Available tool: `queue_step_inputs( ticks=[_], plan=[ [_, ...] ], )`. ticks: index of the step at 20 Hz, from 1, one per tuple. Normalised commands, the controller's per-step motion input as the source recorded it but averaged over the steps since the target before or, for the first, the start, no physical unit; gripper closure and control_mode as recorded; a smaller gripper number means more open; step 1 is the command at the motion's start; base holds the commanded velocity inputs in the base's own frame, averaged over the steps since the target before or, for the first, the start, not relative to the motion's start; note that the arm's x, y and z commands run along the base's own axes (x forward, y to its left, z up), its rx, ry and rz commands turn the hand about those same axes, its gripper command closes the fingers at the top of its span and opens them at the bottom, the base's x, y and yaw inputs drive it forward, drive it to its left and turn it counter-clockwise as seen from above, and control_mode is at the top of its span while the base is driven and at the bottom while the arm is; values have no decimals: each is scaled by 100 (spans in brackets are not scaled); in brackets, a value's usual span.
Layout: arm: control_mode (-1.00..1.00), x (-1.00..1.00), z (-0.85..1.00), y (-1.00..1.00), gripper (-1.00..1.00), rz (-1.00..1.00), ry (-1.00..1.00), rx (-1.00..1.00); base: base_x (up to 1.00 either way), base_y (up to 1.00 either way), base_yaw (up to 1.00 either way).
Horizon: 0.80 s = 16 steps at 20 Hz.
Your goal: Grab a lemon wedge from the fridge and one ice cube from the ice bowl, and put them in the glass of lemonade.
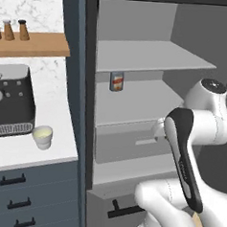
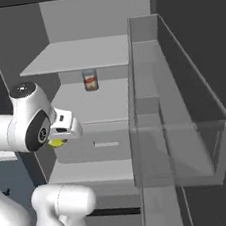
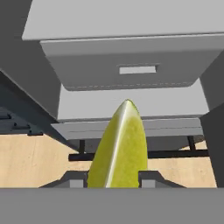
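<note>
My gripper [image 3: 113, 180] is shut on the lemon wedge [image 3: 119, 146], a yellow-green wedge that stands up between the two dark fingertips [image 3: 73, 179]. In the right base view the lemon wedge [image 2: 55, 142] peeks out yellow under the white hand, just in front of the open fridge [image 1: 84, 84] at the height of its pale grey drawer [image 1: 127, 146]. The glass of lemonade [image 1: 42, 136] stands on the white counter left of the fridge, beside the coffee machine. The ice bowl is out of view.
An orange-labelled can [image 1: 117, 81] stands on the fridge's middle shelf. The open fridge door with its clear bin [image 2: 187, 125] juts out on the right. A black coffee machine [image 1: 10, 101] sits on the counter, with bottles on a wooden shelf [image 1: 31, 45] above.
</note>
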Motion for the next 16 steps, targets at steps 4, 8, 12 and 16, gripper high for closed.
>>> queue_step_inputs(
  ticks=[4, 8, 12, 16],
  plan=[
    [100, 0, 0, 0, 100, 0, 0, 0, -56, 100, -1],
    [100, 0, 0, 0, 100, 0, 0, 0, -2, 100, -10],
    [100, 0, 0, 0, 100, 0, 0, 0, 18, 100, -5],
    [100, 0, 0, 0, 100, 0, 0, 0, 53, 94, 0]
  ],
)
